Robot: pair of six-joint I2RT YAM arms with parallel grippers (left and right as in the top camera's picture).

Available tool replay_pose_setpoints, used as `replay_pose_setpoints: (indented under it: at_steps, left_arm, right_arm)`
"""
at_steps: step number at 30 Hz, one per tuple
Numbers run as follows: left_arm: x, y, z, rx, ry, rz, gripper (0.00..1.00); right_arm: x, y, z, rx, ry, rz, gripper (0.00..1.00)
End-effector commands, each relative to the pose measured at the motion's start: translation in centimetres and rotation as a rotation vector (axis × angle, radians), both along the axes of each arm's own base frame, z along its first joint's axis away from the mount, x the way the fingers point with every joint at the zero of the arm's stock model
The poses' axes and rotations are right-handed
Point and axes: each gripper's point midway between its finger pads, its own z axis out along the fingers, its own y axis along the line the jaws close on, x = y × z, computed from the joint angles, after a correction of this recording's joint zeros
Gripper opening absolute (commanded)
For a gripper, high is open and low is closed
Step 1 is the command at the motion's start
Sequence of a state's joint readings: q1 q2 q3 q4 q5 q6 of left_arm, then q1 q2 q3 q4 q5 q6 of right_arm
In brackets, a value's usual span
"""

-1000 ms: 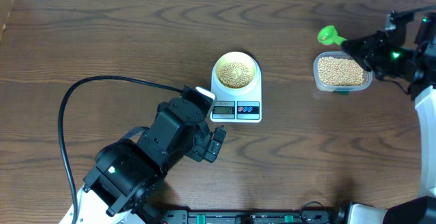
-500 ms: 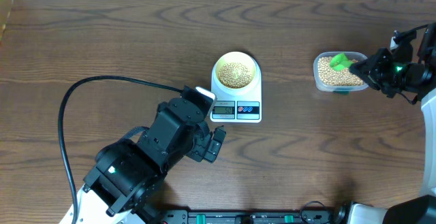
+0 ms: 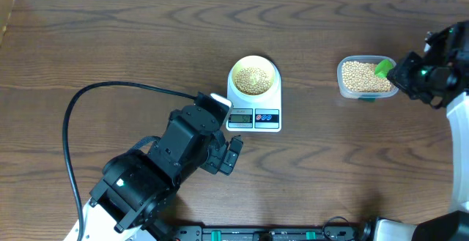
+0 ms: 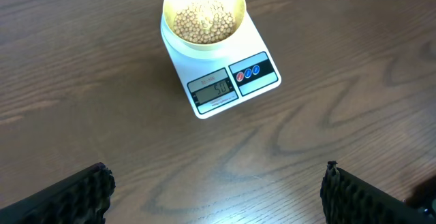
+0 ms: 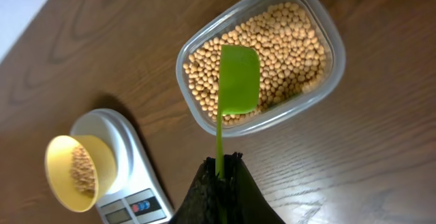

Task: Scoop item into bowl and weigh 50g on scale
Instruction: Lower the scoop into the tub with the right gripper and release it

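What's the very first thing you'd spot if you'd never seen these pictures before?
Probably the bright green scoop, pinched by the right fingers over the clear tub of tan beans at the right of the table. Next comes the pale-yellow bowl, also holding beans, sitting on the white scale in the middle.
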State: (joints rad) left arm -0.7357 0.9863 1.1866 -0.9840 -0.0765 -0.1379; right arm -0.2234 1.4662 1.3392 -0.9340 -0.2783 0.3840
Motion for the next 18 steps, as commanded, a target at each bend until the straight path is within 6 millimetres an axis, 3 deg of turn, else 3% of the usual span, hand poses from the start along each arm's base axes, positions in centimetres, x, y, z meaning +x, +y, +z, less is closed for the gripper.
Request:
replay_pose_setpoints:
  at_steps: [1,8,12,18]
  left_arm:
    - [0.0,-0.2,0.8,-0.020,-0.010,0.000,0.99]
    - [0.0,-0.2,0.8,-0.020,-0.010,0.000,0.99]
    - [0.0,-0.2,0.8,-0.020,-0.010,0.000,0.99]
    - [0.0,-0.2,0.8,-0.020,-0.010,0.000,0.99]
  right_arm:
    - [0.4,0.5,-1.2,-0.088,0.037,0.037,0.01]
    - [0.8,2.5,-5.4,-0.183,0.166,0.103,0.02]
    - [0.3,1.4,-7.7,-0.324,0.266,0.091,0.02]
    - [0.2,-0.2,-9.6,-0.429,0.336,0.101,0.01]
